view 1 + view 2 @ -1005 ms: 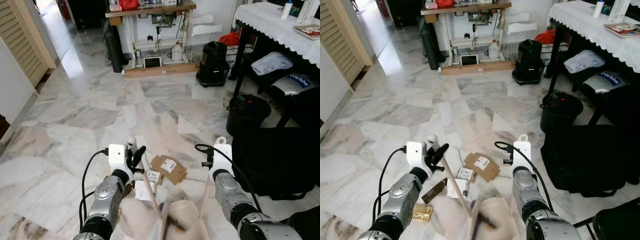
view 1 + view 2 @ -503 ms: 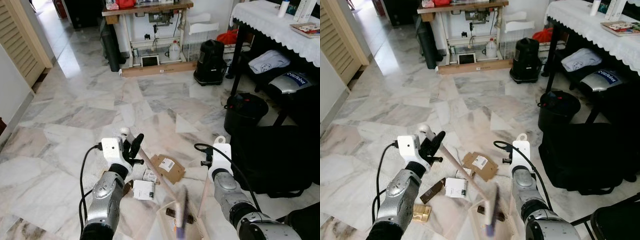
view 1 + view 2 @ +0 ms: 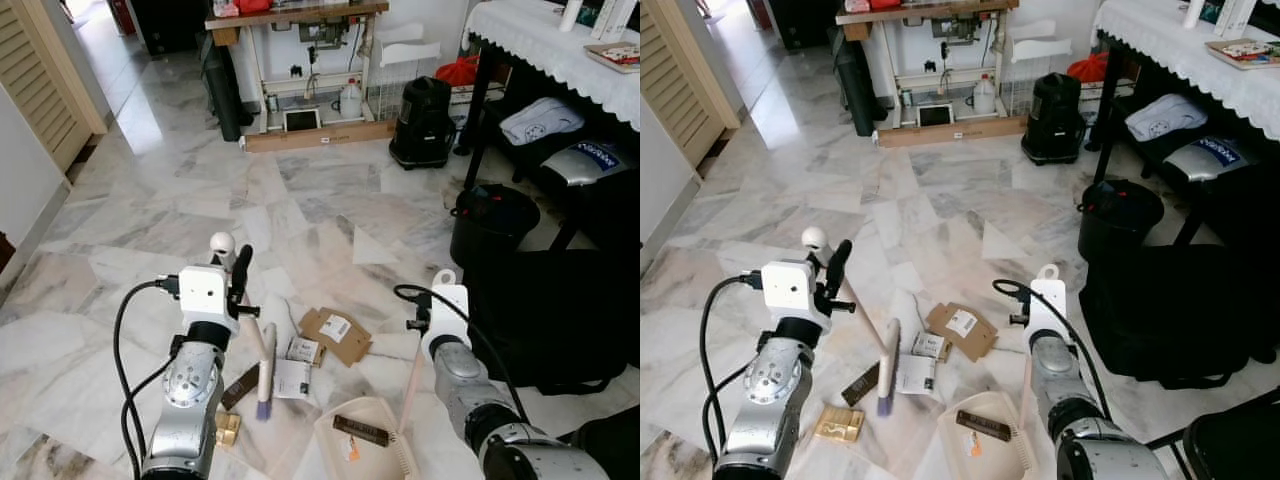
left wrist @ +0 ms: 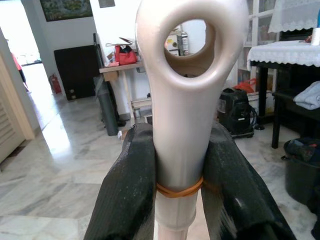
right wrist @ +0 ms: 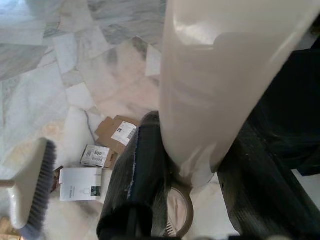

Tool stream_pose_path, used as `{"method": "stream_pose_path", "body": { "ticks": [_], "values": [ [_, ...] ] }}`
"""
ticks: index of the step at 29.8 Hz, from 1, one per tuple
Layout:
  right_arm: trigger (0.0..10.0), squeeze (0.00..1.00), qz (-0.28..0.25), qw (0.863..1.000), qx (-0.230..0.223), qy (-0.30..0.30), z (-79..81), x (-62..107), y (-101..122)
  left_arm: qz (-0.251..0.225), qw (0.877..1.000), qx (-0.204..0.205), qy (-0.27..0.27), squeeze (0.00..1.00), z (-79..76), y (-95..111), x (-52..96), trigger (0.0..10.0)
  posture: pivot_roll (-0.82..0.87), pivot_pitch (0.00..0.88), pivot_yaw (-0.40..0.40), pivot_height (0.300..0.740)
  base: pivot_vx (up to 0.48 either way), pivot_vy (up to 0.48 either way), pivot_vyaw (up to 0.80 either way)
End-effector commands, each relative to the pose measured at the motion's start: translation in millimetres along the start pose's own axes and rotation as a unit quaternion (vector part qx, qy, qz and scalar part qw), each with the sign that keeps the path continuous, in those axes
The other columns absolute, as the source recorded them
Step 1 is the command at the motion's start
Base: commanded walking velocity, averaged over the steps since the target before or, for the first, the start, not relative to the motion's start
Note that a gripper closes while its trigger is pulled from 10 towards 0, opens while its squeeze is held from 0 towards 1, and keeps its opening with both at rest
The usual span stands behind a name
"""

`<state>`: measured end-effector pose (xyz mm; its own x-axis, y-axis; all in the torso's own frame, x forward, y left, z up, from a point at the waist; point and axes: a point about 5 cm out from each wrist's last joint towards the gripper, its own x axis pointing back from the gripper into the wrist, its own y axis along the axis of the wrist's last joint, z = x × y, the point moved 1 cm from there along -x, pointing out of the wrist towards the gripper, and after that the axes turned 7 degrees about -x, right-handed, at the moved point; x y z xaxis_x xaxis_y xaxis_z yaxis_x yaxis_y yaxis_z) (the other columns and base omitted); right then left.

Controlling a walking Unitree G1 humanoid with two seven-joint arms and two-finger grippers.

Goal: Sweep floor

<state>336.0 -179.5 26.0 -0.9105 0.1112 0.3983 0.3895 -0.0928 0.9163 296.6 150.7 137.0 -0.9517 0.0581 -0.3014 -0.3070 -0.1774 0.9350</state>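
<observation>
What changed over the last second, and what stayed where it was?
The left gripper swung the brush from over the dustpan out to the robot's left; its head now stands on the floor beside the white box. A dark wrapper now lies in the dustpan. The right gripper kept hold of the dustpan's handle. The cardboard piece stayed put.

Bright room with a glossy grey-veined white marble floor (image 3: pixel 330 190).
A wooden louvred door (image 3: pixel 40 75) stands left, a white-framed wooden-topped workbench (image 3: pixel 300 60) against the far wall, a lace-clothed dark table (image 3: pixel 560 40) right.
</observation>
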Motion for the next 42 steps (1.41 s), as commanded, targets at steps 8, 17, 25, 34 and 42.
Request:
{"method": "stream_pose_path", "body": {
  "ticks": [8,17,25,34,42],
  "values": [
    [10.0,0.0,-0.053,0.998,-0.033,0.011,-8.1,-3.0,25,-0.018,0.999,-0.035,0.017,0.0,9.9,9,2.9,10.0,-0.2,0.0,0.098,0.74,0.0,0.0,0.0],
    [10.0,0.0,-0.096,0.993,-0.054,0.035,3.2,-5.3,50,-0.01,0.999,-0.048,0.01,0.0,5.5,5,8.0,10.0,-0.21,0.0,0.1,0.74,0.0,0.0,0.0],
    [10.0,0.0,-0.128,0.989,-0.056,0.049,13.2,-3.3,62,-0.004,0.999,-0.043,0.014,0.0,2.0,2,13.6,10.0,-0.22,0.0,0.102,0.74,0.0,0.0,0.0],
    [10.0,0.0,-0.153,0.982,-0.092,0.058,23.6,3.3,68,-0.004,0.998,-0.058,0.024,0.0,-0.3,2,24.8,10.0,-0.22,0.0,0.109,0.74,0.0,0.0,0.0],
    [10.0,0.0,-0.137,0.978,-0.14,0.075,38.9,5.1,68,-0.017,0.997,-0.068,0.042,0.0,5.5,9,22.1,10.0,-0.21,0.0,0.108,0.74,0.0,0.0,0.0]
  ]
}}
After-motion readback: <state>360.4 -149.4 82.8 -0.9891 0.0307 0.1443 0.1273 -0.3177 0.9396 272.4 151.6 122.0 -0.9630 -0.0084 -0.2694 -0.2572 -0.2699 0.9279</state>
